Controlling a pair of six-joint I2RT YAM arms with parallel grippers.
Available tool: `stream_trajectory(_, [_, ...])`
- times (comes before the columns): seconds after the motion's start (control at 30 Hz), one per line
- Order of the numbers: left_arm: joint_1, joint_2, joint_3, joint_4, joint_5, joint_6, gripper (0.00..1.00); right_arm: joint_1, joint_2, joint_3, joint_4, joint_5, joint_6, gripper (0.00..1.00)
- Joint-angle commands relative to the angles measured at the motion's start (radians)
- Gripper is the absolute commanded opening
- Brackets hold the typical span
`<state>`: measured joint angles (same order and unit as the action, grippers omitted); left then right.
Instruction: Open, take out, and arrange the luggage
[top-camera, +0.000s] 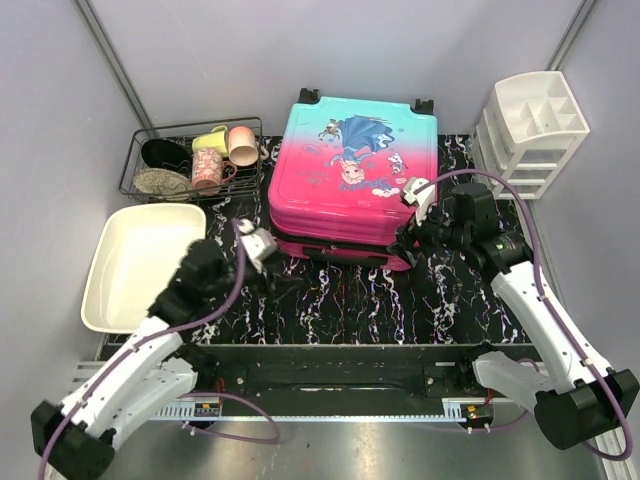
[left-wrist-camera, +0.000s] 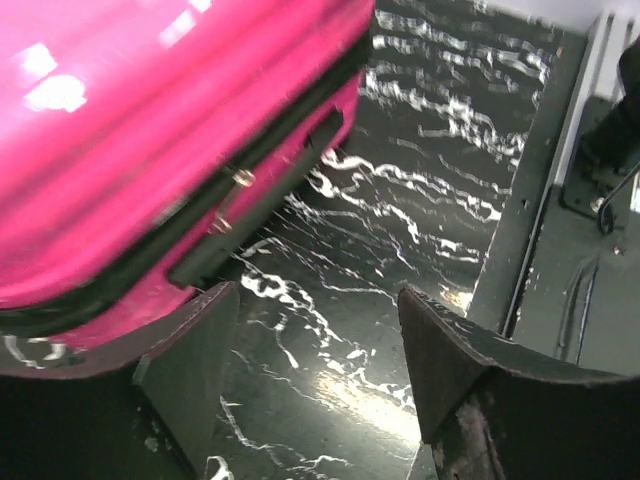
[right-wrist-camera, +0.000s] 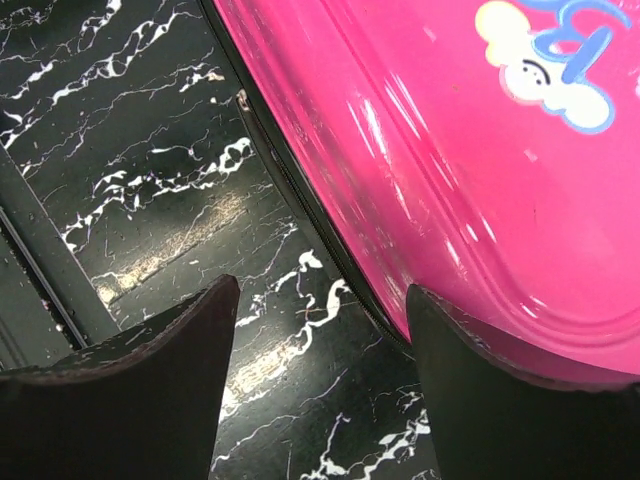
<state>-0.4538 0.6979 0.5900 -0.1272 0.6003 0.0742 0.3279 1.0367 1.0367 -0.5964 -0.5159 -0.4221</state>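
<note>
Left end effector (left-wrist-camera: 315, 293), right end effector (right-wrist-camera: 322, 287) released at luggage (top-camera: 350, 170) between rack (top-camera: 200, 124) and organizer (top-camera: 535, 130).

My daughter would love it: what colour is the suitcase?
The luggage fades teal to pink, with a cartoon print; clearest in the top view.

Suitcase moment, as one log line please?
suitcase closed, lying flat | left gripper open, empty, near front edge | right gripper open, empty, at right corner
</note>
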Motion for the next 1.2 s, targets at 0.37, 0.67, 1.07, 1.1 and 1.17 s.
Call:
stream_trajectory(0.37, [-0.508,0.508,0.043,0.448,-0.909,-0.201,0.50,0.000,-0.049,-0.004,0.009,0.278,0.137,0.81])
stream_trajectory(0.67, [-0.511,0.719,0.136,0.552,-1.122,-0.209,0.45,0.000,-0.060,-0.015,0.000,0.307,0.151,0.83])
stream_trajectory(1.07, [-0.511,0.899,0.159,0.756,-1.212,-0.133,0.36,0.002,-0.049,-0.020,-0.013,0.307,0.161,0.83])
stream_trajectory(1.1, [-0.508,0.908,0.157,0.770,-1.212,-0.116,0.25,0.000,-0.050,-0.021,-0.013,0.307,0.161,0.83])
stream_trajectory(1.17, [-0.508,0.907,0.156,0.805,-1.194,-0.082,0.00,0.000,-0.056,-0.026,-0.014,0.307,0.163,0.82])
